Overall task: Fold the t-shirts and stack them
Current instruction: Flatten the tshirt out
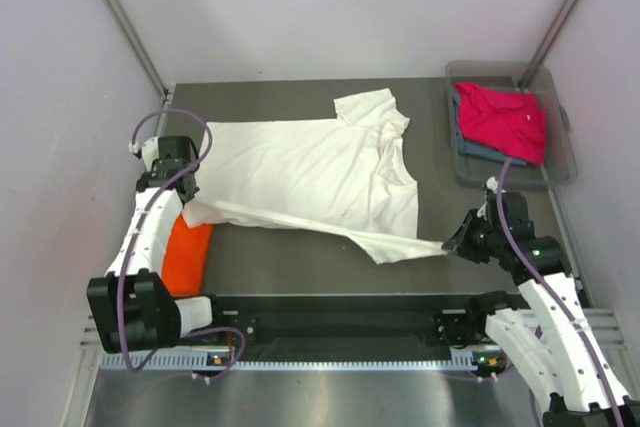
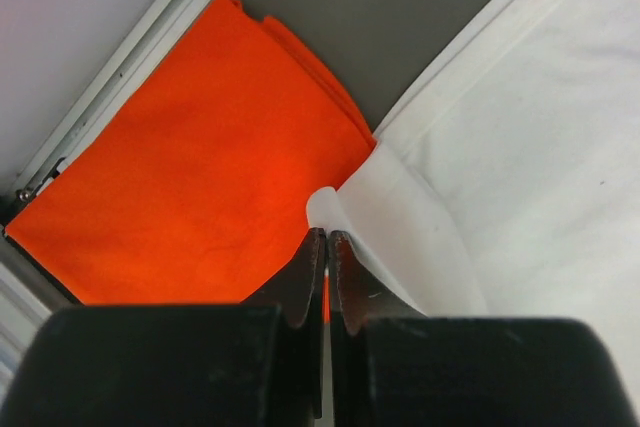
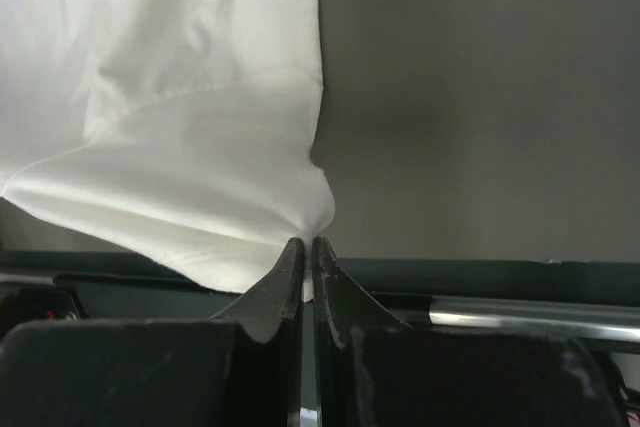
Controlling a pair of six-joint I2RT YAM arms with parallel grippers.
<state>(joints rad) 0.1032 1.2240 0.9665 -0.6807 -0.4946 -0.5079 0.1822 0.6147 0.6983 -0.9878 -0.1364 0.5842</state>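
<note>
The cream-white t-shirt (image 1: 300, 172) is spread across the middle of the dark table (image 1: 290, 265), mostly flat, with the sleeve and collar area bunched up toward the far right. Its near edge is stretched taut between the two arms and looks raised a bit off the table. The near-left corner is pinched in the left gripper (image 2: 326, 247), jaws closed tight on a curl of white cloth. The near-right corner is clamped the same way by the right gripper (image 3: 307, 250), with fabric fanning out from the tips. Just beside the left gripper, an orange t-shirt (image 1: 186, 255) is laid folded against the table's left edge, partly hidden under the left arm. Over at the far right, a magenta-pink t-shirt (image 1: 502, 119) is piled on a grey-blue t-shirt (image 1: 478, 150) inside a clear bin (image 1: 563, 169).
</note>
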